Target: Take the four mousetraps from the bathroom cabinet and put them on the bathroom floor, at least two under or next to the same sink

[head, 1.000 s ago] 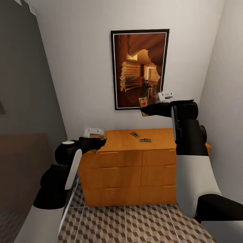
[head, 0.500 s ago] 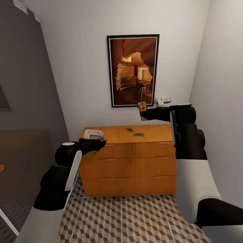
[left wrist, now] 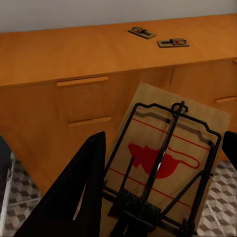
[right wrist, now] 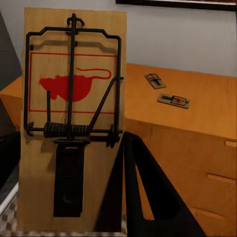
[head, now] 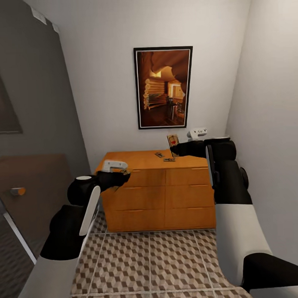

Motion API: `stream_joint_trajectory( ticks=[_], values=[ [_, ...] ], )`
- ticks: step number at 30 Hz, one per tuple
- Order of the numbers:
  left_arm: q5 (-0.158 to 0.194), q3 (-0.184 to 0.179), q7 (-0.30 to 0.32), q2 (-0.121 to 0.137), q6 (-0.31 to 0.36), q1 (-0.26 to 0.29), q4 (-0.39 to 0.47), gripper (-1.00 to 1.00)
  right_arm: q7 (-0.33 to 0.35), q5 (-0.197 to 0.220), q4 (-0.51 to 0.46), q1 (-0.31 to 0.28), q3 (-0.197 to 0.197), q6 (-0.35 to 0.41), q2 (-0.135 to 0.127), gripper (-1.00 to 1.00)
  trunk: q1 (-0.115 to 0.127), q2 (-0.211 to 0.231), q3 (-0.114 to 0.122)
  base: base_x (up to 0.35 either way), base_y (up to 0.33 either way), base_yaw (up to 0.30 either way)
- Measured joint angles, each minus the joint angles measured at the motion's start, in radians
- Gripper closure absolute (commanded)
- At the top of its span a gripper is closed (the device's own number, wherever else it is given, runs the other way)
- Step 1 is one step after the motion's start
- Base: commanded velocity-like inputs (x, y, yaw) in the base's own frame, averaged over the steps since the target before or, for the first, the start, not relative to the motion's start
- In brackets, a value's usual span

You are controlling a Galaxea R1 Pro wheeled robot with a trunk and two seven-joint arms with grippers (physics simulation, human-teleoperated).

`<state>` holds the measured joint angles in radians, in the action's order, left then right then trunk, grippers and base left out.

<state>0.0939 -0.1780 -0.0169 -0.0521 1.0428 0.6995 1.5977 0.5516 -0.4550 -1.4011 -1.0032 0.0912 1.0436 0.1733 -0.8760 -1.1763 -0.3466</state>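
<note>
The orange-brown cabinet (head: 159,191) stands against the far wall, and two mousetraps (head: 159,155) (head: 168,160) lie flat on its top. My right gripper (head: 177,148) is shut on a third mousetrap (head: 172,140), held upright above the top's right half. In the right wrist view this mousetrap (right wrist: 74,98) shows its red mouse print and wire bar. My left gripper (head: 123,178) hovers off the cabinet's front left corner, shut on a fourth mousetrap (left wrist: 165,163). The patterned bathroom floor (head: 148,265) spreads below.
A framed picture (head: 164,86) hangs above the cabinet. A white wall (head: 272,119) runs close on the right. A dark grey glass shower wall (head: 31,106) with an orange knob (head: 17,191) is on the left. Tiled floor lies between me and the cabinet.
The whole view has pulled back from the cabinet and swung a little, so the cabinet looks smaller and more floor shows. Both grippers still hold their mousetraps.
</note>
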Motion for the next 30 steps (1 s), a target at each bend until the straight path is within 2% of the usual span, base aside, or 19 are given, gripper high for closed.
stream_joint_trajectory(
  ticks=[11, 18, 30],
  values=[
    [0.0, -0.001, -0.002, 0.0, -0.033, -0.037, 0.0, 1.0, 0.001, 0.0, -0.002, 0.034, -0.019, 0.0, 0.0, 1.0, 0.0, 0.0, 0.0, -0.211, 0.097, 0.046],
    [0.0, -0.003, -0.004, 0.0, -0.073, -0.083, 0.0, 1.0, 0.001, 0.0, -0.006, 0.055, -0.021, 0.0, 0.0, 1.0, 0.0, 0.0, 0.0, -0.246, -0.025, 0.223],
    [-0.001, -0.004, -0.002, 0.0, -0.106, -0.098, 0.0, 1.0, 0.002, 0.0, -0.011, 0.082, -0.021, 0.0, 0.0, 1.0, 0.0, 0.0, 0.0, -0.231, -0.032, 0.061]
  ],
)
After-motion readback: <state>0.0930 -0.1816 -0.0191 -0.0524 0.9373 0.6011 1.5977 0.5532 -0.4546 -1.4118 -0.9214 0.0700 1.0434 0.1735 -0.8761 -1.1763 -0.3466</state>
